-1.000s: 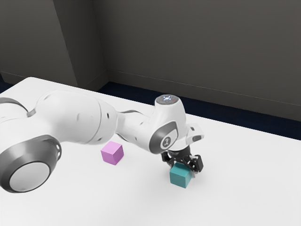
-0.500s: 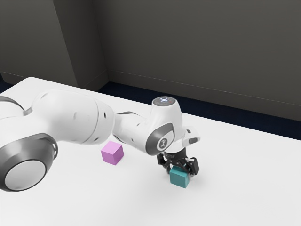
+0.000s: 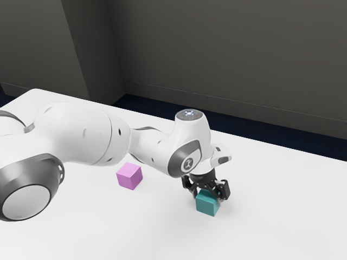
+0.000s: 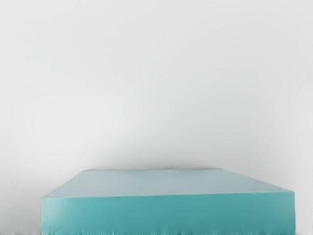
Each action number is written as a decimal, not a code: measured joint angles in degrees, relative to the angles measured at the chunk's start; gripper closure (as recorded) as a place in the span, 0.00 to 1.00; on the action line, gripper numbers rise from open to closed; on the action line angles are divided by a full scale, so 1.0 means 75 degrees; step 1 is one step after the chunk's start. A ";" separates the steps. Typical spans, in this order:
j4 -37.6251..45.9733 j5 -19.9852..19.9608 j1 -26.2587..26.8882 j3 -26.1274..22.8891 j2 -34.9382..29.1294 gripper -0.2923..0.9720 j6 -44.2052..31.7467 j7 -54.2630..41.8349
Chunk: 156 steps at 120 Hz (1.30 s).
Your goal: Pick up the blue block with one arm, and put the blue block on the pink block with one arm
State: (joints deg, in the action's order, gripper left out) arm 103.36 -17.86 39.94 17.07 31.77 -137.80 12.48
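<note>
Two small cubes sat on a white table, seen from a camera at the side of a single white robot arm. The arm reached in from the exterior view's left, and its black gripper pointed straight down over the blue block, which was really more of a teal colour. The blue block rested on the table directly beneath the hand, at six o'clock from the wrist, with its upper part between the two fingers. The jaws were spread, one finger on each side of the block, and they looked slightly wider than the block rather than pressed against it, so nothing appeared to be gripped. The block was a cube with no long side, so the two faces toward the fingers mattered more than any turn of the wrist. The pink block stood well apart, between nine and ten o'clock from the blue block in the exterior view, with bare table between them. In the wrist view, the blue block loomed close under the hand, its top face and one side showing against the pale table. Judging from this, closing the fingers was the step in hand, then lifting and carrying toward the pink block.
</note>
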 joint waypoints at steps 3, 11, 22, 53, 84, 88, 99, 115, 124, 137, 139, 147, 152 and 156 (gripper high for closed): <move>0.0001 0.0000 0.0003 0.0002 0.0000 0.28 0.0003 0.0003; 0.0008 0.0000 0.0025 0.0002 0.0000 0.35 0.0012 0.0009; 0.0009 0.0009 0.0049 0.0008 -0.0007 0.46 0.0019 0.0024; 0.0021 0.0152 0.0167 0.0145 -0.0114 0.56 0.0023 0.0221; 0.0539 0.0631 0.0238 0.0933 -0.1076 0.58 0.0474 0.0444; 0.0798 0.0783 0.0152 0.0983 -0.1355 0.57 0.0552 0.0463; 0.1688 0.1249 -0.0215 0.1025 -0.2170 0.56 0.0674 0.0503; 0.2496 0.2204 -0.0786 0.1032 -0.3050 0.56 0.0639 0.0489; 0.2683 0.2795 -0.1138 0.1038 -0.3414 0.56 0.0595 0.0307; 0.2829 0.3329 -0.1590 0.1037 -0.3603 0.56 0.0386 -0.0096; 0.2836 0.3378 -0.1643 0.1035 -0.3601 0.56 0.0345 -0.0154; 0.2856 0.3508 -0.1770 0.1023 -0.3593 0.55 0.0183 -0.0359; 0.2867 0.3544 -0.1775 0.1016 -0.3588 0.55 0.0099 -0.0466; 0.2871 0.3547 -0.1756 0.1009 -0.3585 0.55 0.0015 -0.0530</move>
State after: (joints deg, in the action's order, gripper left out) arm 124.89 8.75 26.77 24.64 4.88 -137.69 8.50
